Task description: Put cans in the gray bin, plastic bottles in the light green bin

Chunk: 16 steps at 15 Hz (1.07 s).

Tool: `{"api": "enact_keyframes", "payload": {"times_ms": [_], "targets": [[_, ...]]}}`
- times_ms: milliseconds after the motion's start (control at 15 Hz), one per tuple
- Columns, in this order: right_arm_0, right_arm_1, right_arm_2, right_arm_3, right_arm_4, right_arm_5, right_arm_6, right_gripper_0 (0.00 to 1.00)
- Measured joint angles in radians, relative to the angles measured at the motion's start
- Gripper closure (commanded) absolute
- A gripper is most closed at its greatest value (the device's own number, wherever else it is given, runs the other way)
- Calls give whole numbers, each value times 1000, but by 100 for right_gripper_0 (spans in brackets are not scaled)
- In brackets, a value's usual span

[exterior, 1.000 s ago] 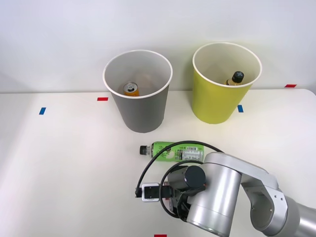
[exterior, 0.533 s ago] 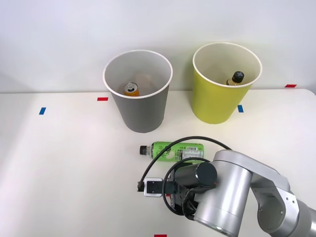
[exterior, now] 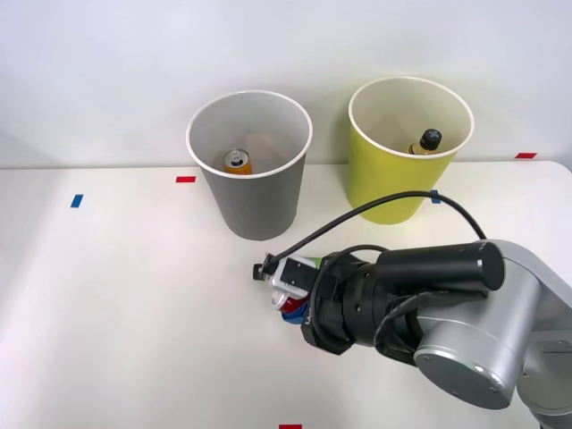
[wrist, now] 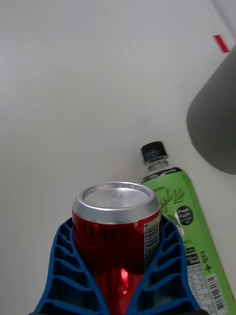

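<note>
The red can (wrist: 116, 231) sat clamped between the right gripper's (wrist: 118, 275) blue ribbed fingers (wrist: 73, 266), beside the green-labelled bottle (wrist: 184, 221) lying on the white table (exterior: 134, 295), in front of the gray bin (exterior: 255, 192) holding an orange can (exterior: 237, 161).

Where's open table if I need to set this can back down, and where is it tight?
Free: the table on the robot's left, between the blue tape mark, the gray bin and the claw gripping the red can. Tight: around the green bottle under the arm, before both bins.
</note>
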Motion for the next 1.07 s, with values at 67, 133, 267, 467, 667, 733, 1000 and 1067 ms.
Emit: {"api": "enact_keyframes", "payload": {"times_ms": [67,133,267,467,667,733,1000,1067], "targets": [[14,4,-42,-9,-34,-37,-8,100],[26,9,-73,-14,-64,-74,-16,100],[45,28,-128,-17,-122,-162,-44,100],[61,63,-197,-18,-197,-255,-102,100],[83,71,-214,-18,-243,-372,-111,100],[92,74,-215,-18,-269,-429,-116,100],[93,105,-216,-17,-321,-594,-195,100],[79,111,-216,-17,-309,-618,-227,100]]}}
